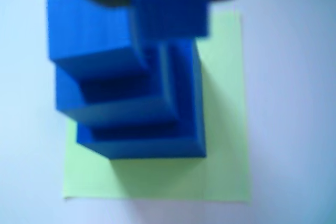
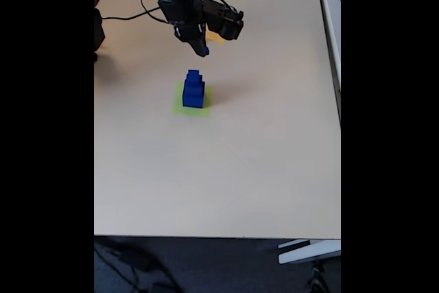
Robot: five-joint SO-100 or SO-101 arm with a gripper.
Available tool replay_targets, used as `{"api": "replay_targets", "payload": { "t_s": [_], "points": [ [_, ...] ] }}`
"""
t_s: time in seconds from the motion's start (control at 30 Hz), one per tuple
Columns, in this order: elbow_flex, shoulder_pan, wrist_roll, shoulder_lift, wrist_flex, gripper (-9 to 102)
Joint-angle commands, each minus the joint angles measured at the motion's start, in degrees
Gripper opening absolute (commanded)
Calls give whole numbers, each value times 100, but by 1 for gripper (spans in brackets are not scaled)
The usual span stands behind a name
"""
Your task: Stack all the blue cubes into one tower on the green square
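A stepped tower of three dark blue cubes stands on the green square, largest at the bottom. The wrist view looks down on this tower and the green square from close above. My gripper hangs above and slightly behind the tower, apart from it, shut on a small blue cube. In the wrist view that cube shows blurred at the top centre, under the gripper's dark edge and over the tower's right side.
A patch of orange paper peeks out behind the arm at the back of the beige table. Cables lie at the back left. The table's right edge and a white surface lie at the far right.
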Motion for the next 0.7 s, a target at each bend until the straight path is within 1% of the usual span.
{"api": "replay_targets", "payload": {
  "t_s": [0.0, 0.23, 0.67],
  "points": [
    [185, 62, -105, 510, -53, 0],
    [457, 202, -343, 527, -299, 0],
    [246, 387, -527, 492, -272, 0]
  ]
}}
